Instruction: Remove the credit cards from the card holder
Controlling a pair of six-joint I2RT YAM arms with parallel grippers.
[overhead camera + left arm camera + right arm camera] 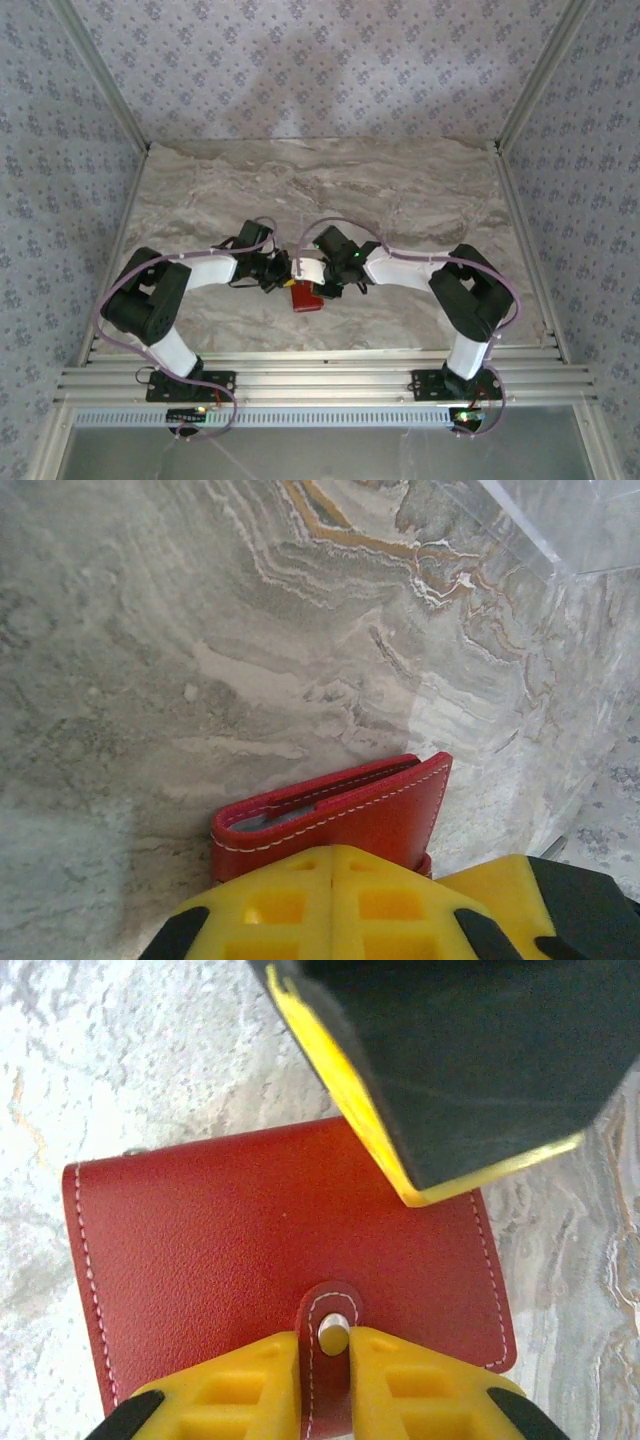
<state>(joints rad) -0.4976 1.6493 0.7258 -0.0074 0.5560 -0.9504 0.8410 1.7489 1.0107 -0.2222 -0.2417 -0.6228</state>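
Right claw point(333, 1348): part open over card holder point(220, 1230) tab point(328, 1305). Left claw point(332, 858): shut, against holder. Risk: thin tab slipping, holder dragged.

Standing here, I can't make out a single word, number, brand mark or sign on anything. The red card holder point(230, 1250) carries no stamp or lettering that I can read, just plain leather and white stitching.
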